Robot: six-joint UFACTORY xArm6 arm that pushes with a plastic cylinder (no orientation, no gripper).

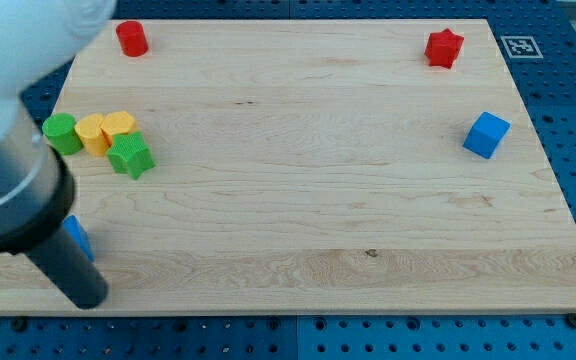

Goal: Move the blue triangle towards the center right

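The blue triangle lies near the board's lower left corner, mostly hidden behind my dark rod. Only a sliver of it shows on the rod's right side. My tip rests on the board just below the triangle, close to the bottom edge. I cannot tell whether the rod touches the block. The arm's large white and dark body covers the view's left edge above it.
A green cylinder, two yellow blocks and a green star cluster at the left. A red cylinder sits top left, a red star top right, a blue cube at the right.
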